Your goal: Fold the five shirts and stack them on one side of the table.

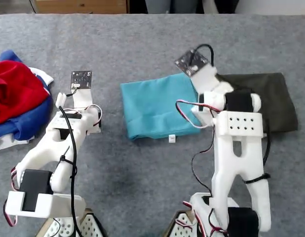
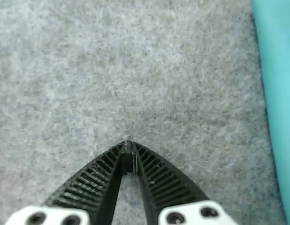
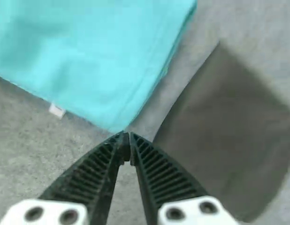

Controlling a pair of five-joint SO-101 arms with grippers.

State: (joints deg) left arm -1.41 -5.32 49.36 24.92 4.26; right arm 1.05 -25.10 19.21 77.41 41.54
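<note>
Right pincer, closed, near unreadable white tag on teal shirt.

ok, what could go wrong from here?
1. The right claw hangs shut by a corner of the folded teal shirt, beside the dark shirt; a one-layer pinch could undo the fold when stacking.
2. The red shirt lies bunched on the blue shirt; the left claw might lift both.

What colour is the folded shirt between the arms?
Teal folded fabric shirt, clearest in the high view.
</note>
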